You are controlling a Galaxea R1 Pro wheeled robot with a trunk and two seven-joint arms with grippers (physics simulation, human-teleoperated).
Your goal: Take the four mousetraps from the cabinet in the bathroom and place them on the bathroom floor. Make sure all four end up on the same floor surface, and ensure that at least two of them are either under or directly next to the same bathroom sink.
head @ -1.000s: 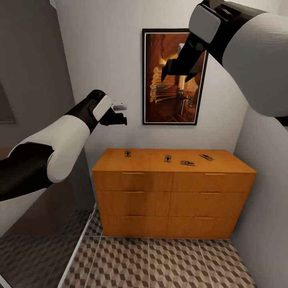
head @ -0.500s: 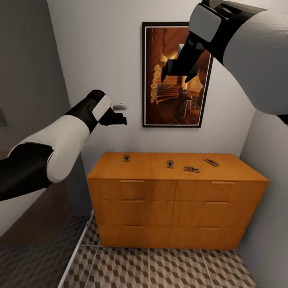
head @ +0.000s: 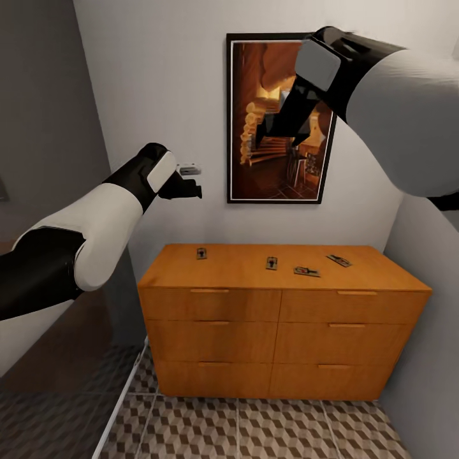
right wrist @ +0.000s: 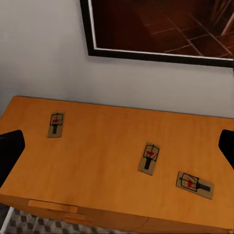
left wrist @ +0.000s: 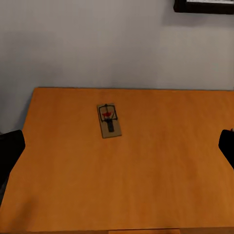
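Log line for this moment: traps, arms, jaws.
mousetraps: four on cabinet | left gripper, right gripper: raised, jaws open, empty

A dark-framed picture of a warm-lit log-cabin interior hangs on the pale grey wall, with a smoked glass panel at lower left

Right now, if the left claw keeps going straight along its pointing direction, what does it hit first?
Most likely the cabinet top. The left wrist view looks down onto bare orange wood, with one mousetrap just off centre. The left claw has nothing between it and that surface; exact depth is unclear.
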